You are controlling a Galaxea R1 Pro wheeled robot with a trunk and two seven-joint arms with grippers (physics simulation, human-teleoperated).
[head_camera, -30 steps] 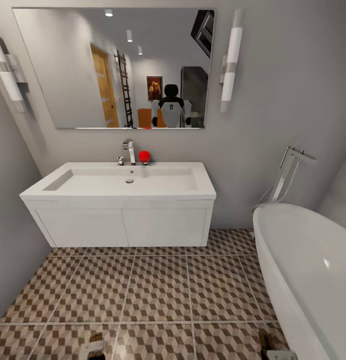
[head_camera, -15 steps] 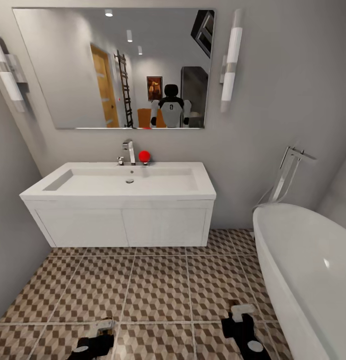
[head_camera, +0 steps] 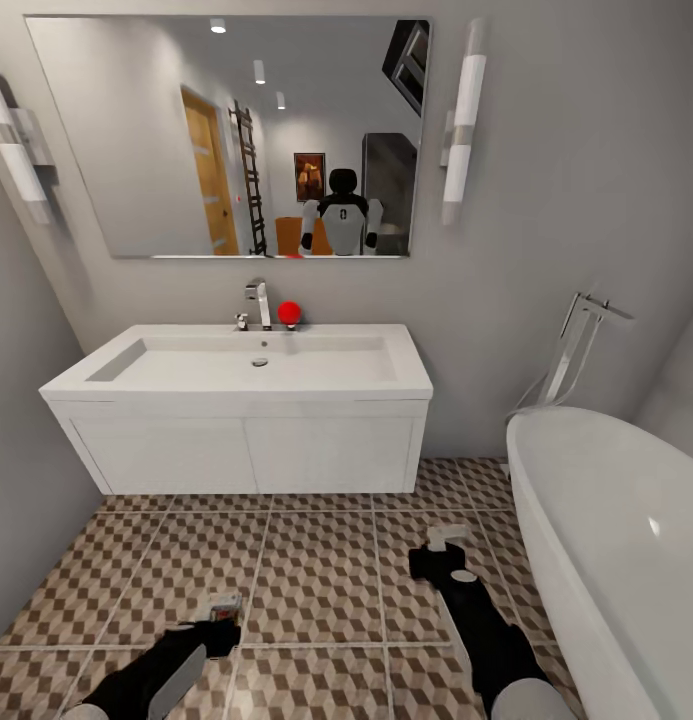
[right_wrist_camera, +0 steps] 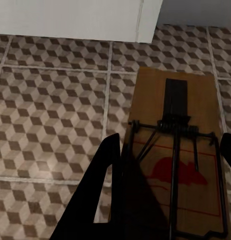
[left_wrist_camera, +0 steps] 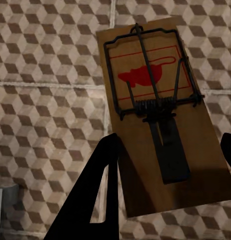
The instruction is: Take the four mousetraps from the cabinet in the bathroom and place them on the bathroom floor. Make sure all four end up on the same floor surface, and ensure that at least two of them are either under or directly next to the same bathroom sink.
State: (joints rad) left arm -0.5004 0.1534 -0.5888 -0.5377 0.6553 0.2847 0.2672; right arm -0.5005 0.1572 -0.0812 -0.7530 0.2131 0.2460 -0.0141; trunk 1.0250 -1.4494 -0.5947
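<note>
Cube-patterned bathroom floor point(head_camera: 316, 580) tiles under two flat wooden mousetraps point(left_wrist_camera: 160, 115) point(right_wrist_camera: 178, 165), each clamped between dark fingers point(left_wrist_camera: 98, 195) point(right_wrist_camera: 103, 190).

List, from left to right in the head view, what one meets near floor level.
Black left gripper with tan wooden mousetrap → black right gripper → white oval bathtub, all over the cube-patterned tiled bathroom floor.

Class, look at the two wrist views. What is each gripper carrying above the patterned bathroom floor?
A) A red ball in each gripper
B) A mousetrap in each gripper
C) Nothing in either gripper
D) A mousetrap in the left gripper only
B: the left gripper holds a mousetrap, and the right gripper holds another mousetrap, both above the bathroom floor.
</note>
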